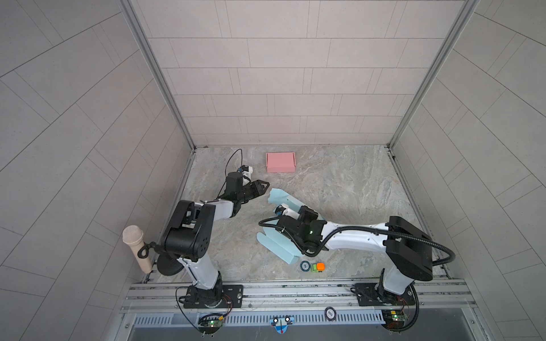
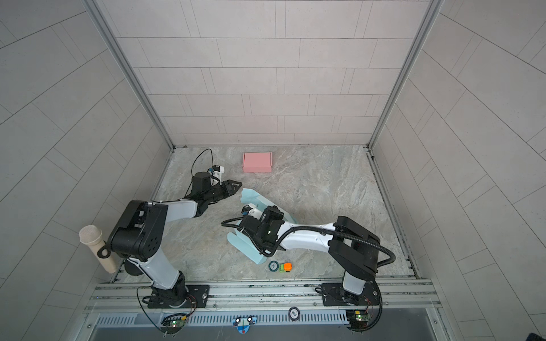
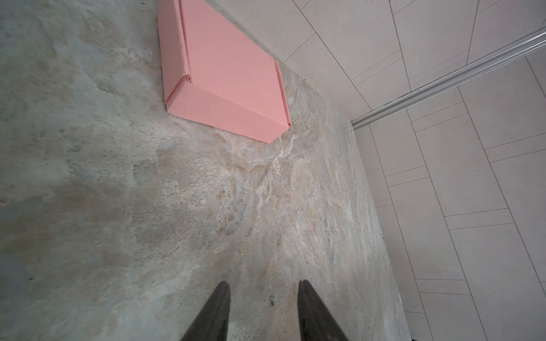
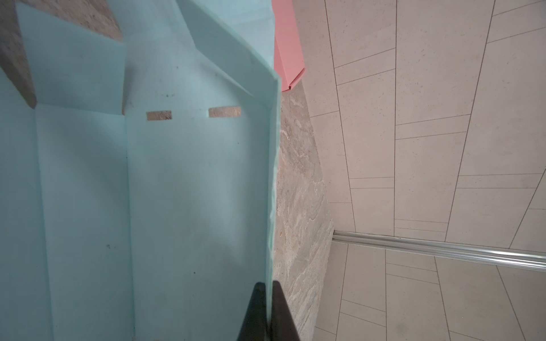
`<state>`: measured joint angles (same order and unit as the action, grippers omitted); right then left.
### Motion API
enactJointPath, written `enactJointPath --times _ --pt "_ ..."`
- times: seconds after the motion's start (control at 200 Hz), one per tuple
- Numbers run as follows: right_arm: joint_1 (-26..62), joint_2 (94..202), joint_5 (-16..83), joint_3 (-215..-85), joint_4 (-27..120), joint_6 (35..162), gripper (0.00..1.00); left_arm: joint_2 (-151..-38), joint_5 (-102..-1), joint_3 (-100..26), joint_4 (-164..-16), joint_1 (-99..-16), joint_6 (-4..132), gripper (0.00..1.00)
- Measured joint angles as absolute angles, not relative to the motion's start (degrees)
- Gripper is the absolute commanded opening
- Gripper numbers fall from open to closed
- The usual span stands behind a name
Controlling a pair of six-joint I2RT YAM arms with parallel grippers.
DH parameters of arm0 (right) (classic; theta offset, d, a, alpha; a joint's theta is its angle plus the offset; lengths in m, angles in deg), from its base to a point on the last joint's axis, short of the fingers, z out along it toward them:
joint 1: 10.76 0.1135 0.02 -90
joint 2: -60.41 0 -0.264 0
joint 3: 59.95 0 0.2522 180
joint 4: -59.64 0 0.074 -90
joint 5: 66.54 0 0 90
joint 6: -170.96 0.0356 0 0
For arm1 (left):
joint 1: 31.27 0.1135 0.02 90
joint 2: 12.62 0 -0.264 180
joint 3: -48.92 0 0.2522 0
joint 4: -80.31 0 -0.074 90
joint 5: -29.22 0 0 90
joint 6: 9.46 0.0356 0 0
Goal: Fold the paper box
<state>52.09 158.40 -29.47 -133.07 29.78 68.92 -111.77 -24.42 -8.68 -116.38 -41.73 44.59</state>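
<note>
The blue box (image 1: 277, 197) lies mid-table (image 1: 348, 183), mostly unfolded, with one side wall turned up. The right gripper (image 4: 269, 288) is clamped on that upturned wall's edge (the paper runs straight between its two fingers). The left gripper (image 3: 263, 285) hangs over bare table, fingers apart with nothing between them, near the blue box's far end. A folded pink box (image 1: 280, 162) sits by the back wall, apart from both grippers.
</note>
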Motion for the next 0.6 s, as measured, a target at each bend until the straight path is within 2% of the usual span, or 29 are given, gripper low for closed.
enactJointPath --times 0.601 --pt "52.59 163.84 -31.78 -132.24 38.09 61.6 0.0 -113.92 -21.47 -8.7 -114.37 -44.88 47.39 0.43"
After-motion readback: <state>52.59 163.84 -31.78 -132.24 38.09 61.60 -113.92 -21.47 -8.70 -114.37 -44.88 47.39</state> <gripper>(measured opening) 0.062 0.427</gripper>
